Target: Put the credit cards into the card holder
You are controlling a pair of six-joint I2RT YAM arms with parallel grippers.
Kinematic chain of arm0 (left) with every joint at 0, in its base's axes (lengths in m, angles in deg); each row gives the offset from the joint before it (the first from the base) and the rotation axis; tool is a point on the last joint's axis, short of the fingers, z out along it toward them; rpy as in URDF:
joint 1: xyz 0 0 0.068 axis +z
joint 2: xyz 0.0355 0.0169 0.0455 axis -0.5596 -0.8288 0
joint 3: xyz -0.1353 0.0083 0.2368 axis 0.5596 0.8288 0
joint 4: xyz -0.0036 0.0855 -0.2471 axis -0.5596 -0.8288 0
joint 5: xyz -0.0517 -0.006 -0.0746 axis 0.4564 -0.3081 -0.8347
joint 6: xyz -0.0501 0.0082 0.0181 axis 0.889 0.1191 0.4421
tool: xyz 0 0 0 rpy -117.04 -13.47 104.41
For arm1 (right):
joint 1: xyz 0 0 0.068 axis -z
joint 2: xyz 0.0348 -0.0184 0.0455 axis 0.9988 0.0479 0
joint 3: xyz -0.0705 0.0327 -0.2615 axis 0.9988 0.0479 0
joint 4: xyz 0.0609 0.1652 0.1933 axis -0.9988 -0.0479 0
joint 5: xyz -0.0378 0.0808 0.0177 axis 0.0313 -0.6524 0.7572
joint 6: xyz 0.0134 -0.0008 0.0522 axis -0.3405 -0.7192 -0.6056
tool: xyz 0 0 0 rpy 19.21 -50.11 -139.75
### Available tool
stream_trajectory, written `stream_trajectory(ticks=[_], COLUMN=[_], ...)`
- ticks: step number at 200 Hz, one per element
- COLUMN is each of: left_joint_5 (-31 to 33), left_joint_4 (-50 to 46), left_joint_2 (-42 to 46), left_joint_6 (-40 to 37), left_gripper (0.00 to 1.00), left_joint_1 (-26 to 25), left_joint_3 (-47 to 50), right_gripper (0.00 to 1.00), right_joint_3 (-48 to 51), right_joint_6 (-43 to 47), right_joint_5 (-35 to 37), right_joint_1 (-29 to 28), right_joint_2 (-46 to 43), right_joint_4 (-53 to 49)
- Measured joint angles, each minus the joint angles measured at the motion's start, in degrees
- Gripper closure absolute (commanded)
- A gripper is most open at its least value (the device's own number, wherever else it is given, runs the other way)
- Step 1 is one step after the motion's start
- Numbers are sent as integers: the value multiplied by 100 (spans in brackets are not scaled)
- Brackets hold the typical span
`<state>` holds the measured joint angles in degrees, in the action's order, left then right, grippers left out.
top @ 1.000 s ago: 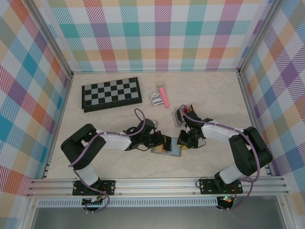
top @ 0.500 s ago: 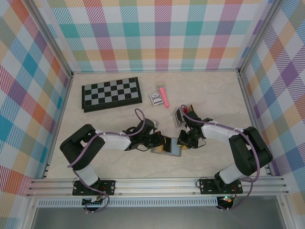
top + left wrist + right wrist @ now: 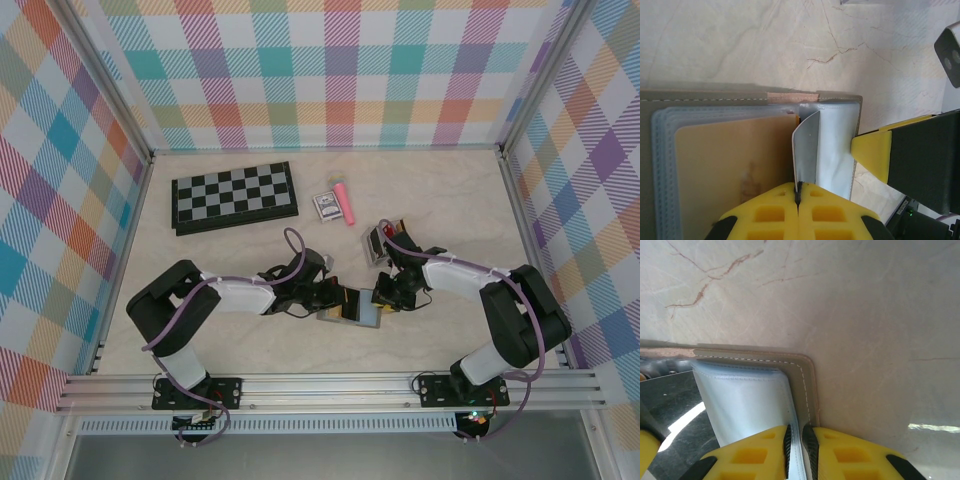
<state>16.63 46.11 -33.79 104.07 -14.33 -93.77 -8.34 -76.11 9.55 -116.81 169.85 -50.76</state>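
left end effector | I see it pinching a grey card edge-on at the open holder; right end effector | narrow, resting part open at the holder's edge

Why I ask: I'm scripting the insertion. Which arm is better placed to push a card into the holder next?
Left, probably. The left gripper is shut on a grey card standing edge-on at the clear sleeves of the card holder, while the right gripper rests part open at the holder's edge.
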Motion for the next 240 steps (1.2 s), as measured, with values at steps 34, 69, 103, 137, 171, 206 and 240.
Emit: stream_trajectory(ticks=[34, 69, 103, 137, 171, 206, 240], left_joint_5=[0, -20, -175, -278, -315, -317, -264], left_joint_4=[-2, 13, 55, 72, 39, -74, -293], left_joint_2=[17, 13, -179, -278, -345, -474, -459], left_joint_6=[-35, -70, -72, -72, -79, -101, -219], left_gripper=[100, 100, 98, 93, 88, 81, 79], left_joint_1=[0, -2, -2, -2, -15, -85, -138], left_joint_3=[0, -2, -116, -197, -289, -463, -549], right_gripper=[79, 79, 78, 77, 76, 73, 72], right_joint_3=[-13, -35, -35, -35, -35, -35, -31], right_joint_6=[-2, 0, -9, -28, -52, -131, -175], right_joint_5=[0, 0, -4, -15, -17, -15, 83], right_joint_1=[0, 0, 0, 0, 0, -4, -26], right_joint_2=[11, 28, 26, 24, 22, -4, -59], right_joint_4=[-17, -39, -39, -35, -28, -17, -13])
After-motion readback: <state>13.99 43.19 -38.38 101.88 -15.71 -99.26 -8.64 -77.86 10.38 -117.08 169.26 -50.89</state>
